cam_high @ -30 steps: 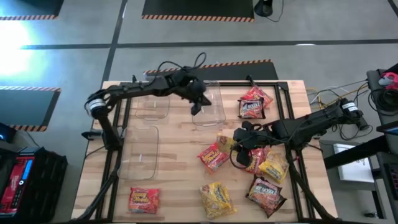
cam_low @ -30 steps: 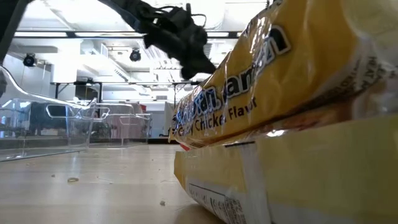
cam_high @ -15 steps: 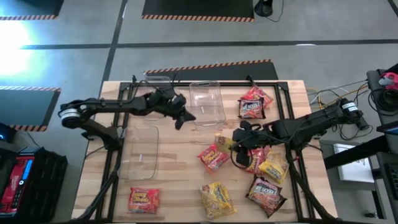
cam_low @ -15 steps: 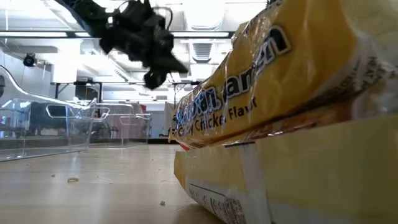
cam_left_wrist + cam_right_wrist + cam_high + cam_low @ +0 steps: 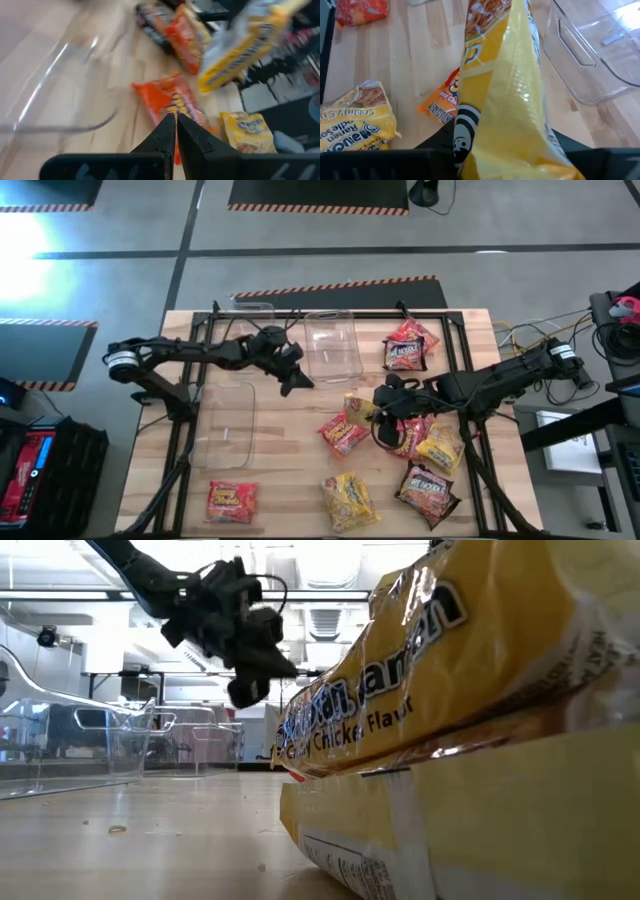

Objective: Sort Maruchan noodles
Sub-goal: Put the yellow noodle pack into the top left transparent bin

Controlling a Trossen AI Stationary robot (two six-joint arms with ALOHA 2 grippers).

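High view: right gripper well above the middle of the desk, fingers pinching a yellow packet by one end, lifted just beside the red-orange packet. Left gripper just off the near corner of the clear bin, fingers pressed together, holding nothing. More Maruchan noodles scattered around the red-orange packet: a dark red pair beyond it by the bin, a yellow and brown cluster past the right gripper, another yellow one toward the near edge, a lone red-orange one at the desk's near left corner. No packet visible inside any bin.

Low view: huge yellow wrapper filling the side nearest the lens, "Chicken Flavor" lettering legible; left gripper hanging above the desk beyond it, empty.

Left wrist view: closed fingers aimed at the red-orange packet, the held yellow packet blurred beyond it.

Right wrist view: yellow packet clamped edge-on between the fingers, its free end sagging forward; red-orange packet flat on the wood underneath.

Probably light, crinkly and slick, with a brittle noodle block inside; best taken across a short sealed edge or the block's narrow sides, gently, to avoid slipping or crushing.
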